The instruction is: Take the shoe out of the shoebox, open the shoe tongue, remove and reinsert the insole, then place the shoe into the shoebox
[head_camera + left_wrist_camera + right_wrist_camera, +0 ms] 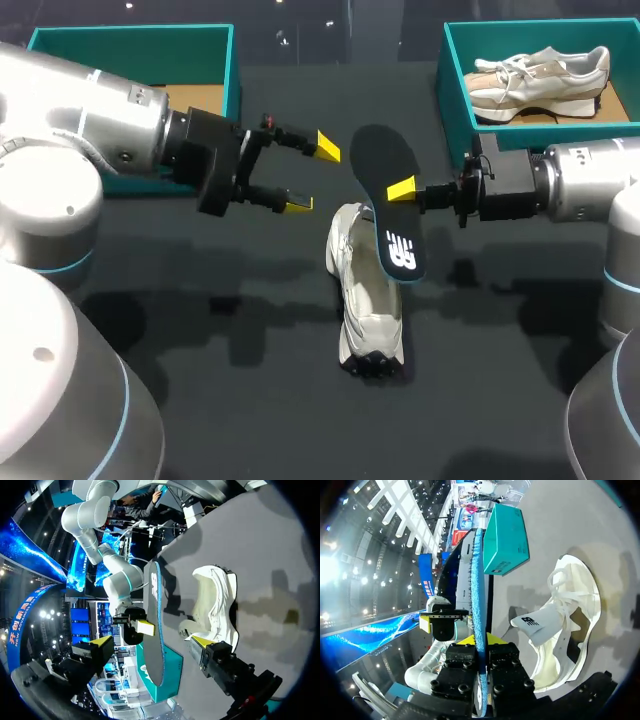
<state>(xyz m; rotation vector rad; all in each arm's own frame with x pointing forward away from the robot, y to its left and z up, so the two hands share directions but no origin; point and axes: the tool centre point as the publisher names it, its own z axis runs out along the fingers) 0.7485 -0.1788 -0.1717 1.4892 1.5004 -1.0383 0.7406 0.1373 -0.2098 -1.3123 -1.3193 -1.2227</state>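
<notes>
A white shoe [365, 300] lies on the dark table, its heel toward the front edge and its tongue pulled open. Above its toe hangs the black insole [388, 205] with a blue underside, held about flat. My right gripper [402, 188] is shut on the insole's middle; the right wrist view shows it [479, 580] between the fingers [479, 641]. My left gripper [312, 175] stands open just left of the insole, not touching it. In the left wrist view the insole [152, 630] stands ahead of the gap between the open fingers [151, 642], with the shoe [215, 605] beyond.
A teal shoebox [225, 60] stands at the back left behind my left arm. A second teal box [455, 90] at the back right holds another pale shoe [540, 75]. Bare table lies to the left and right of the white shoe.
</notes>
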